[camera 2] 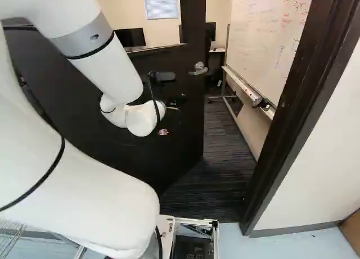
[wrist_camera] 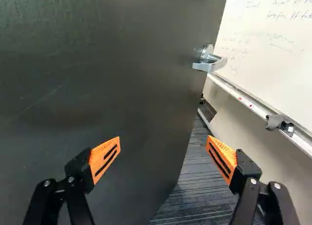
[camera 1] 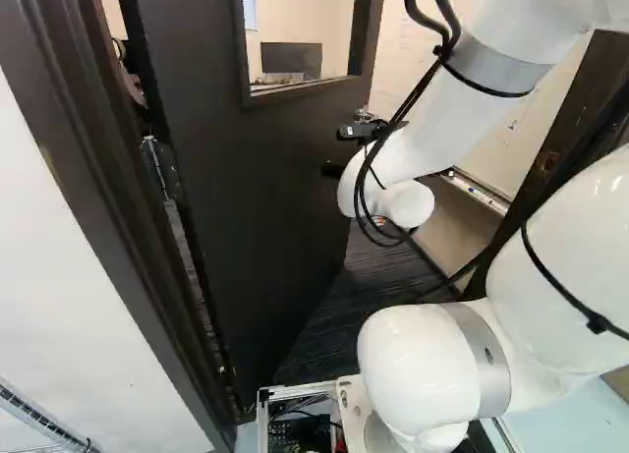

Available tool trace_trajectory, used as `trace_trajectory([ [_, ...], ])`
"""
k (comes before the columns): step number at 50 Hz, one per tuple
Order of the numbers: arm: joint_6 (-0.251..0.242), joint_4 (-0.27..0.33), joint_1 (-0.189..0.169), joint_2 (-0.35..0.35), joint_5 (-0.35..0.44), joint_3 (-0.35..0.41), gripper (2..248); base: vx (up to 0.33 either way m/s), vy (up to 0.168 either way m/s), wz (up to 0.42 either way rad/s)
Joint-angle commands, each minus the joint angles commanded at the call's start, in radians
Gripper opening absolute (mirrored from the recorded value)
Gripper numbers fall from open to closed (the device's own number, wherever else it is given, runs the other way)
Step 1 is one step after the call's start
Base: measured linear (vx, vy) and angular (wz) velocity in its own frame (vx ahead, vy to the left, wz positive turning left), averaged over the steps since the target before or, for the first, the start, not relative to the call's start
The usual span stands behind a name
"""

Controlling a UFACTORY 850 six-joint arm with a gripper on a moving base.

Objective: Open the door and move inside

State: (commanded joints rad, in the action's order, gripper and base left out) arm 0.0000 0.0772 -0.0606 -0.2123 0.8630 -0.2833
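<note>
The dark door [camera 1: 256, 178] stands swung inward into the room, hinged at the left frame, with a gap at its free edge. Its silver lever handle [camera 2: 198, 69] sits near that edge. In the right base view my gripper [camera 2: 173, 114] is a dark shape before the door panel, below the handle and hard to make out. Seen from the wrist, the gripper [wrist_camera: 163, 154] is open with nothing between its fingers. The door panel [wrist_camera: 112, 78] lies ahead of one finger, and the handle [wrist_camera: 209, 64] is farther ahead, apart from both fingers.
The right door frame [camera 2: 306, 96] stands to the right of the opening. Beyond it, a whiteboard [camera 2: 267, 34] with a tray [camera 2: 244, 87] runs along the right wall. Dark striped carpet [camera 2: 222, 175] covers the room's floor. Monitors [camera 2: 129, 37] stand at the back.
</note>
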Motion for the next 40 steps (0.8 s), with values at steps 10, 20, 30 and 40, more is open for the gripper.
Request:
trace_trajectory([
  [10,0.0,0.0,0.006,0.017,0.0,-0.015,247,0.0,0.0,0.0],
  [20,0.0,0.0,0.017,0.045,0.0,-0.04,247,0.0,0.0,0.0],
  [30,0.0,0.0,0.03,0.073,0.0,-0.066,247,0.0,0.0,0.0],
  [40,0.0,0.0,0.044,0.099,0.0,-0.09,247,0.0,0.0,0.0],
])
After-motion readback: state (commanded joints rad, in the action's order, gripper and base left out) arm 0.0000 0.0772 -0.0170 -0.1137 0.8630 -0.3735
